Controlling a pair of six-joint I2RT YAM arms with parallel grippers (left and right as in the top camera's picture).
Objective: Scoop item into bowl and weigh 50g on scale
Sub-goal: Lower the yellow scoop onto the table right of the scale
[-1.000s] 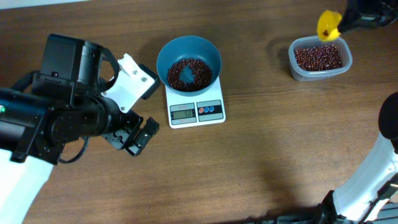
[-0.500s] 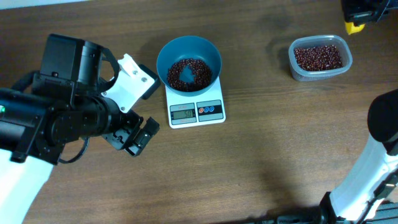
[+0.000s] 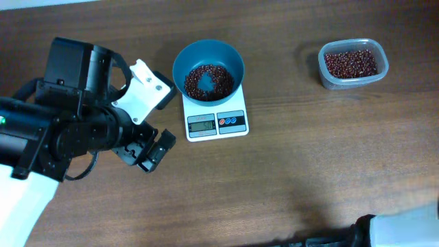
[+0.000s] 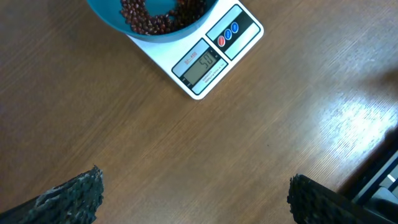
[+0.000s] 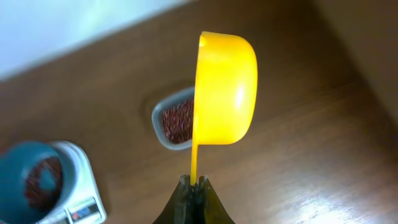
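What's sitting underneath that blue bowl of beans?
A small white scale, with its display and red and blue buttons poking out in front. The bowl covers the rest of its top, so that part cannot be seen.

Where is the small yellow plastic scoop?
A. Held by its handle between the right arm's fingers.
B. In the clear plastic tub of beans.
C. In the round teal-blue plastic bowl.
A: in the right wrist view the small yellow plastic scoop has its handle pinched between the right arm's fingers.
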